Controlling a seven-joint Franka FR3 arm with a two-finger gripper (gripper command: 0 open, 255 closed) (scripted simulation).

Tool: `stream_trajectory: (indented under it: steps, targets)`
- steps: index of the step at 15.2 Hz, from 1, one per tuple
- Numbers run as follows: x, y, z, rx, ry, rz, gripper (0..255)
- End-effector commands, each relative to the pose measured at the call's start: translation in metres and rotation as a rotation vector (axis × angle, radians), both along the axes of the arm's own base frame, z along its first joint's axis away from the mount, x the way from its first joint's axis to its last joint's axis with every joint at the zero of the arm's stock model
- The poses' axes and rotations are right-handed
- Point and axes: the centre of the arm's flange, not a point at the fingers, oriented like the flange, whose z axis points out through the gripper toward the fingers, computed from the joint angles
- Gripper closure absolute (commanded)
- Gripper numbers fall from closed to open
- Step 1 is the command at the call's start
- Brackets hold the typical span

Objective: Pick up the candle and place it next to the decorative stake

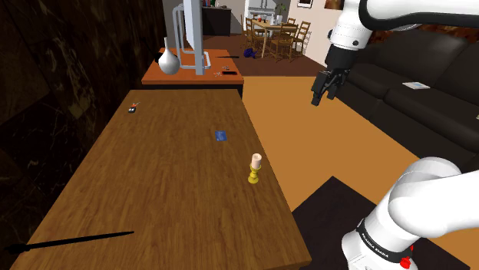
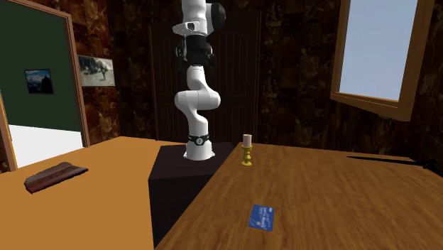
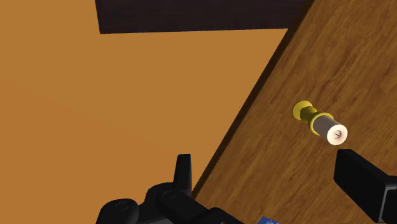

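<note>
A pale candle (image 1: pixel 255 161) stands upright in a small gold holder near the edge of the long wooden table (image 1: pixel 153 176) that faces the arm. It shows again as the candle (image 2: pixel 246 140) and the candle (image 3: pixel 331 130). A long thin black stake (image 1: pixel 73 241) lies at the table's near corner on the shoulder view's left, far from the candle; the stake (image 2: pixel 387 160) also lies at the second exterior view's right. My gripper (image 1: pixel 318 96) hangs high over the floor beside the table, well apart from the candle. The gripper (image 3: pixel 262 162) is open and holds nothing.
A blue card (image 1: pixel 221 136) lies mid-table and a small dark object (image 1: pixel 133 108) sits near the far corner. Beyond is an orange side table (image 1: pixel 192 77) with a white vase (image 1: pixel 169 61). A dark sofa (image 1: pixel 414 92) stands on the shoulder view's right.
</note>
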Motion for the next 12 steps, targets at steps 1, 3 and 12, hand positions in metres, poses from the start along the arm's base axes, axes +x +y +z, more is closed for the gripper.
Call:
stream_trajectory:
  steps: [1, 3, 12]
  targets:
    - [0.000, 0.000, 0.000, 0.000, 0.000, 0.000, 0]
    - [0.009, 0.018, -0.018, -0.001, 0.002, 0.004, 0]
    - [0.047, 0.098, -0.099, -0.007, 0.011, 0.019, 0]
